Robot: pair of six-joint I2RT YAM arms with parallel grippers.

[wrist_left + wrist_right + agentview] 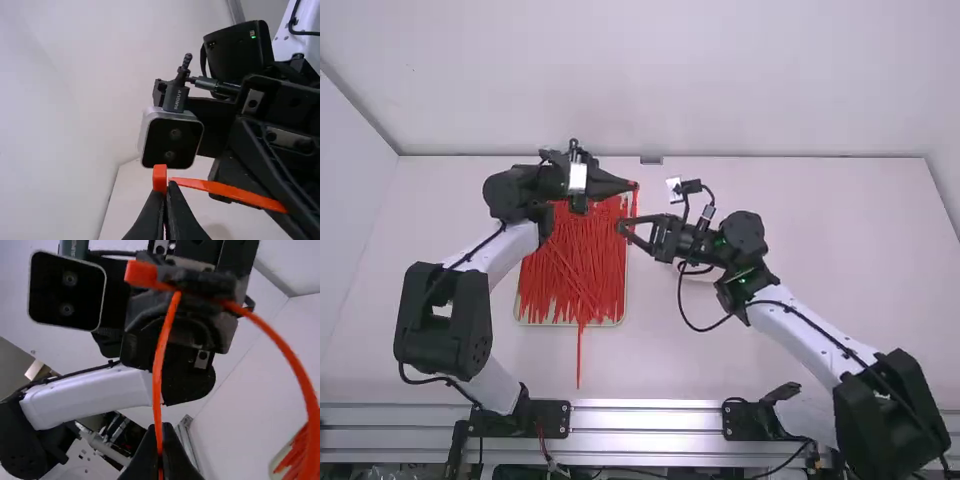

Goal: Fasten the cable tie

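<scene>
Cable tie (159,365), red, is held in the air between the two arms, above the far right corner of a tray (610,322) heaped with loose red ties (575,260). The left gripper (165,194) is pinched narrow on the tie's square head, which sticks out just past its fingertips. The right gripper (160,432) is clamped narrow on the strap, which runs straight from its fingertips toward the head. A second stretch of strap leaves the head and bends away in a wide arc.

In the right wrist view that arc is cut off by the picture's edge, so the bend joining the two stretches is out of sight. The straight stretch ends close under the head, against the dark body of the left gripper, and I cannot tell whether its tip has entered the head. In the left wrist view the strap passes behind a finger of the right gripper, hiding its far end. From the high view the tie is only a thin red line between the gripper tips, hard to separate from the heap behind it. One stray tie (579,360) pokes off the tray's near edge onto the table (820,210).
</scene>
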